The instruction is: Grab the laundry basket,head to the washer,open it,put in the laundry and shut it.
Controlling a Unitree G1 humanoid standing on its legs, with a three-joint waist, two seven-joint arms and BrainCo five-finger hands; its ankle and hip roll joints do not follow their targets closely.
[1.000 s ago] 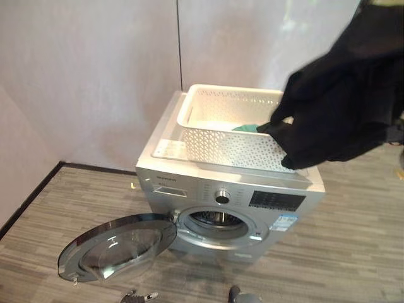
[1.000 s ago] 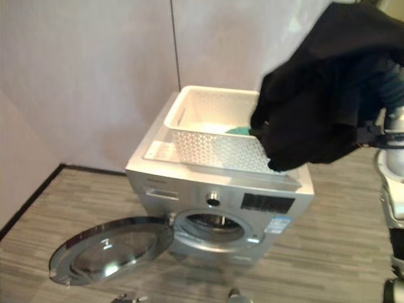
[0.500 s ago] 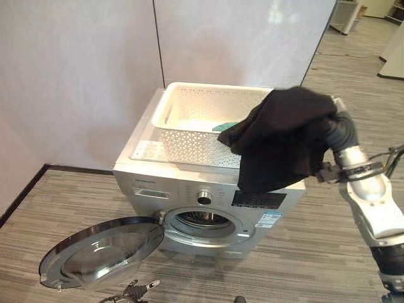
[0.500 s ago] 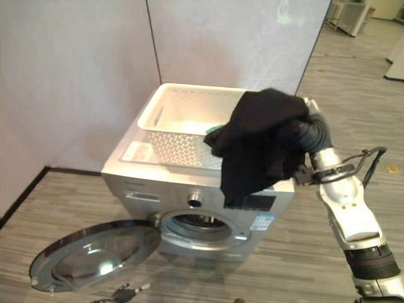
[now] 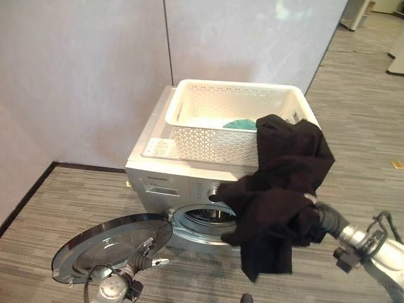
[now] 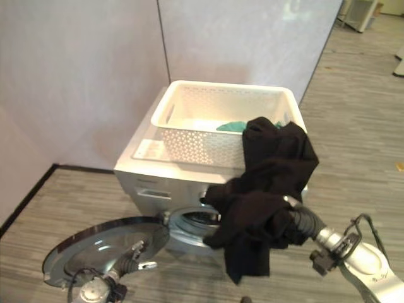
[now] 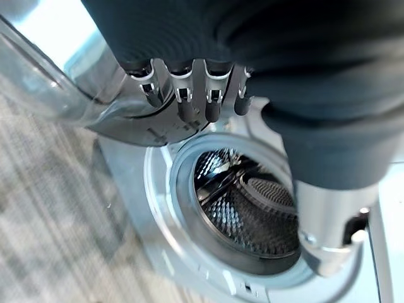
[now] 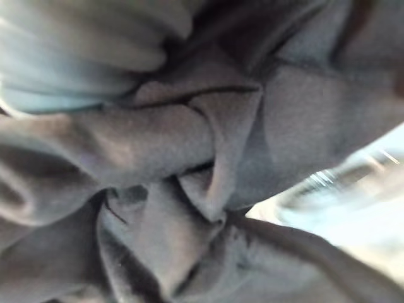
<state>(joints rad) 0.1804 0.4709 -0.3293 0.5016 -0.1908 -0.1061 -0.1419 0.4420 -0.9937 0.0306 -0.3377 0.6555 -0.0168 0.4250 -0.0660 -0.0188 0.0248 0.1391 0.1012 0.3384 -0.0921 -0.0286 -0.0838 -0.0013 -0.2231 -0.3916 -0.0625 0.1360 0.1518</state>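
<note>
I've got a black garment (image 5: pixel 278 202) bunched over my right hand (image 6: pixel 297 222), hanging in front of the washer (image 5: pixel 183 189) opening; can't tell what those fingers are doing. White laundry basket (image 5: pixel 221 129) sits on top. Left hand (image 7: pixel 189 95), fingers relaxed and holding nothing, hovers by the open door (image 5: pixel 107 246).

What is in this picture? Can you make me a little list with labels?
washer: silver, front opening uncovered
door: swung open, low by the floor
drum: looks empty
basket: white, sits on top of the washer
green cloth: lies inside the basket
black cloth: hangs bunched in front of the washer, top edge draped on the basket rim
right robot hand: buried in the black cloth, fingers hidden
left robot hand: fingers straight, by the door, holding nothing
floor: grey striped
</note>
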